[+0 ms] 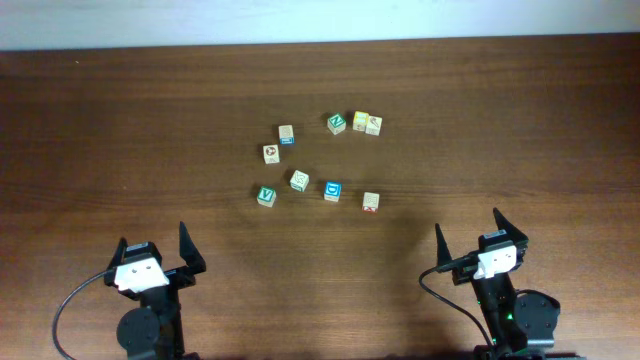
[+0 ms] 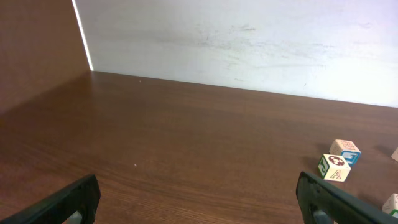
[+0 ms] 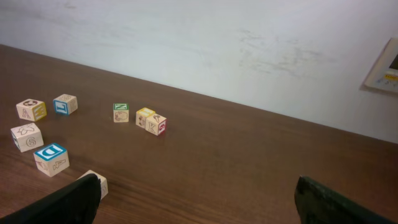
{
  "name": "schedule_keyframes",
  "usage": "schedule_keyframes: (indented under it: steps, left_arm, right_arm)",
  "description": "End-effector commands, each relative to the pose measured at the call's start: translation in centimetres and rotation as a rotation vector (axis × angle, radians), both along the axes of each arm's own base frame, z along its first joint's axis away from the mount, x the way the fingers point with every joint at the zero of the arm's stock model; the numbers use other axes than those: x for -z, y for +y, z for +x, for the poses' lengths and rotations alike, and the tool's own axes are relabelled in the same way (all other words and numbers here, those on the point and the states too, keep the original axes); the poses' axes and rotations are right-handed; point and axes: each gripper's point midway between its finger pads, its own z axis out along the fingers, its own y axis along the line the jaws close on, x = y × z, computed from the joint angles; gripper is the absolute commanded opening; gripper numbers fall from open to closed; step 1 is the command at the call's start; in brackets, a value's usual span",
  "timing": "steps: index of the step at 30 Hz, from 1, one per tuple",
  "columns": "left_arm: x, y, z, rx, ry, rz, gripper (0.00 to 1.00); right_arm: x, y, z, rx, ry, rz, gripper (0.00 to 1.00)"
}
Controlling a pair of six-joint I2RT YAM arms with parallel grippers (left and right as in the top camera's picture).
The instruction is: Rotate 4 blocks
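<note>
Occupying the 6 o'clock edge of a dark wood table point(image 1: 100, 120), two grippers, neither touching any cube.
- At 7 o'clock, the left gripper point(image 1: 153, 240): jaws spread wide, nothing between them.
- At 5 o'clock, the right gripper point(image 1: 468, 224): jaws spread just as wide, nothing between them.

Task cubes: four, of pale wood, in a loose row near the table's centre, well apart from both grippers.
1. The green V block point(image 1: 266, 195), at the row's 9 o'clock end, letter face up.
2. The green-printed block point(image 1: 299, 180), near the V at its 2 o'clock, sitting askew to the table edge.
3. The blue D block point(image 1: 332, 190), at 4 o'clock of item 2, not touching it.
4. The red-orange block point(image 1: 371, 202), at the row's 3 o'clock end, apart from the D.

Other cubes lie toward 12 o'clock of the row.
- The brown-mark cube point(image 1: 270, 153), at 12 o'clock of the V.
- The blue-sided cube point(image 1: 286, 133), just beside it at 1 o'clock.
- The green N cube point(image 1: 337, 122), at 12 o'clock of the D.
- The yellow cube point(image 1: 360, 120), near the N at its 3 o'clock.
- The red-sided cube point(image 1: 373, 125), touching the yellow one.

A white wall point(image 1: 300, 20) runs along the 12 o'clock edge.
</note>
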Motion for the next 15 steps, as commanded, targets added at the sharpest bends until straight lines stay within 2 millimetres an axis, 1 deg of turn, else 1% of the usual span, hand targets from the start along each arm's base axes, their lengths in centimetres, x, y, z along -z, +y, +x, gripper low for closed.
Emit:
schedule_keyframes:
  steps: [1, 12, 13, 15]
  left_arm:
    - [0.11, -0.1, 0.02, 0.01, 0.0, 0.018, 0.99]
    - [0.1, 0.1, -0.03, -0.002, 0.0, 0.019, 0.99]
    - [0.18, 0.21, -0.06, -0.009, 0.003, 0.019, 0.99]
    - [0.18, 0.21, -0.06, -0.008, 0.003, 0.019, 0.99]
  right_arm:
    - [0.26, -0.13, 0.02, 0.005, 0.003, 0.002, 0.99]
    - [0.26, -0.16, 0.02, 0.007, 0.002, 0.001, 0.99]
    - [0.27, -0.58, 0.09, 0.032, 0.003, 0.0, 0.99]
    - [0.27, -0.58, 0.09, 0.031, 0.003, 0.0, 0.99]
